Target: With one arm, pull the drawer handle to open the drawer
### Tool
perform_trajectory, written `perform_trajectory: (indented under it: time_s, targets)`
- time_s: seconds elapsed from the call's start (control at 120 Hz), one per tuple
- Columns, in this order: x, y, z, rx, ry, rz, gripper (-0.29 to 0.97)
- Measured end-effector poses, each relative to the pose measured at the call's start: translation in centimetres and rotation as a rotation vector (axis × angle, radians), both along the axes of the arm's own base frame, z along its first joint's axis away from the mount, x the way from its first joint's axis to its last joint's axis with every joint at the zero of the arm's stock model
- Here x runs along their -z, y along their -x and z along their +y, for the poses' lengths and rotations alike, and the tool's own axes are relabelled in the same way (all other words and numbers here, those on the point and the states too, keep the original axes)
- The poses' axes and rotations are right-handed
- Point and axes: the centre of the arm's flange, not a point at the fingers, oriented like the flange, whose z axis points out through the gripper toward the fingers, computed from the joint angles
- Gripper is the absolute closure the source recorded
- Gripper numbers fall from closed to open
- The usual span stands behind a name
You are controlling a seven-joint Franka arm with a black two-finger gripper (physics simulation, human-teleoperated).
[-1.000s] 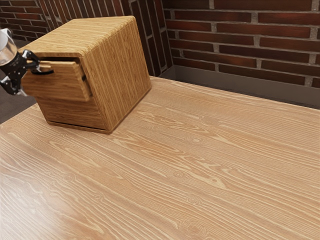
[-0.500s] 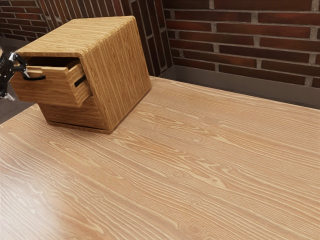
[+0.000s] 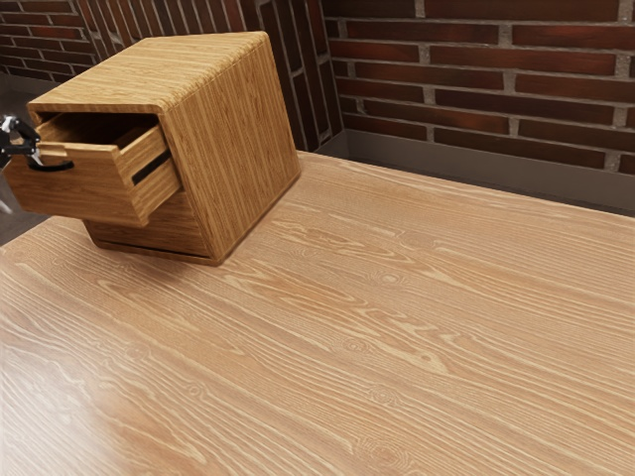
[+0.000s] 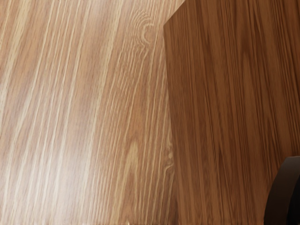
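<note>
Where the brick wall (image 3: pixel 476 69) closes off the far side of the room, a grey strip (image 3: pixel 476 164) runs along its foot, and a wide table (image 3: pixel 397 327) of pale, strongly grained wood stretches from there to the near edge. Light falls in a soft sheen on the near part of the table toward the exterior view's left.

On the far part of the table, toward the exterior view's left, stands a small wooden cabinet (image 3: pixel 228 129) with a rounded top edge. Its upper drawer (image 3: pixel 89 178) stands open, sticking well out of the cabinet toward the exterior view's left, with the dark hollow of its inside showing behind the front panel. A thin black handle (image 3: pixel 52 166) curves across the top of the drawer front.

At the exterior view's left edge the gripper (image 3: pixel 18 144) comes in level with the handle and meets its end; most of the arm is cut off by the edge. Whether the gripper is clamped on the handle or loose cannot be told.

From the wrist camera, a darker wood panel (image 4: pixel 225 108) lies just under the hand with the pale table beside it, and a blurred black rounded shape (image 4: pixel 287 192) sits at one corner; what it is cannot be told.
</note>
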Motion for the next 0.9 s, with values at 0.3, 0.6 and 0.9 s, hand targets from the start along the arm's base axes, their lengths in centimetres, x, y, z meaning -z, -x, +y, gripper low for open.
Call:
perform_trajectory:
  time_s: [0.3,0.6,0.9]
  targets:
    - [-0.7,2.6,-0.5,-0.011,0.004,0.000,0.00]
    - [-1.5,5.2,-2.1,-0.012,0.001,0.005,0.00]
    - [-2.2,7.5,-3.5,-0.019,-0.010,0.012,0.00]
